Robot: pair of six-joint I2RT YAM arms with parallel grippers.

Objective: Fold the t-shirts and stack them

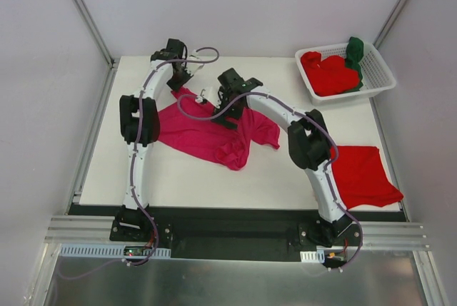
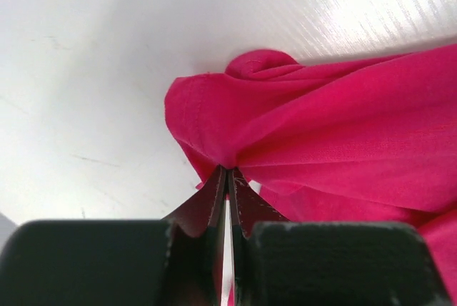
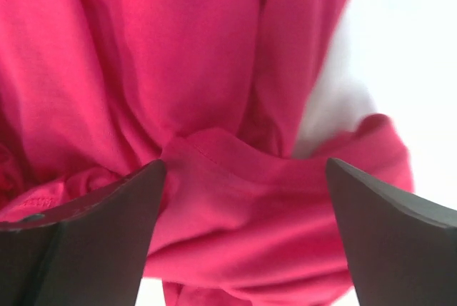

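A magenta-pink t-shirt (image 1: 207, 135) lies crumpled in the middle of the white table. My left gripper (image 1: 182, 85) is at its far left corner, shut on a pinch of the cloth's edge (image 2: 214, 142); in the left wrist view the jaws (image 2: 228, 174) meet with the pink fabric bunched at their tips. My right gripper (image 1: 227, 110) hangs over the shirt's upper middle, open. In the right wrist view its fingers (image 3: 246, 167) stand wide apart on either side of a fold with a hem (image 3: 235, 177). A folded red t-shirt (image 1: 364, 174) lies flat at the right.
A white slotted basket (image 1: 382, 69) stands at the back right corner, holding a red shirt (image 1: 328, 74) and a dark green one (image 1: 355, 53). Bare table (image 1: 186, 177) shows in front of the pink shirt. Grey walls close in on both sides.
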